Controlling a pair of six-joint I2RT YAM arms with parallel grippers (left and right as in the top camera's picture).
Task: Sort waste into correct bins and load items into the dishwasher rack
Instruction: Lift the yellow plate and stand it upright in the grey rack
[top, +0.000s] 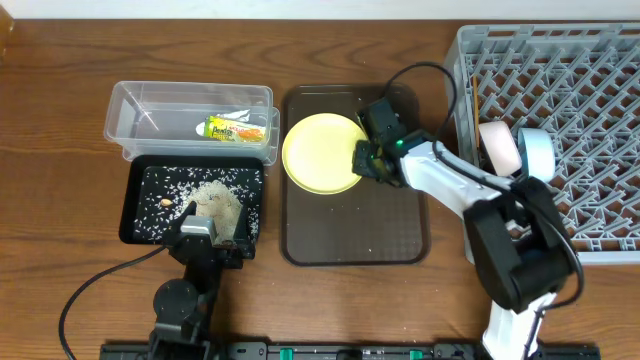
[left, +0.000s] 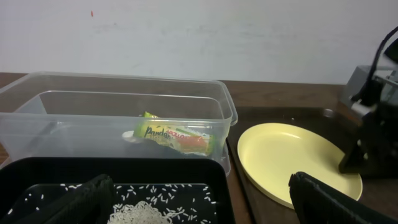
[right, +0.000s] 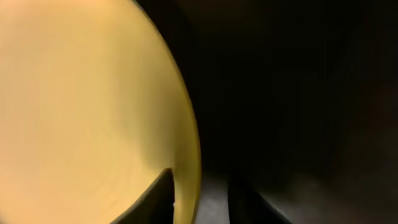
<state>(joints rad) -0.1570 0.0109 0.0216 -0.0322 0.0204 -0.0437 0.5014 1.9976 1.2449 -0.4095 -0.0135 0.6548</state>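
The round yellow plate lies on the brown serving tray. My right gripper is at its right rim. In the right wrist view the rim runs between the two fingers, which are close together on it. My left gripper is open and empty over the black tray, which holds loose rice. The snack wrapper lies in the clear tub. A white bowl and a light blue bowl stand on edge in the grey rack.
The rack fills the right side of the table. The clear tub and black tray sit one behind the other at the left, and the brown tray lies between them and the rack. The left wrist view shows the wrapper, plate and rice.
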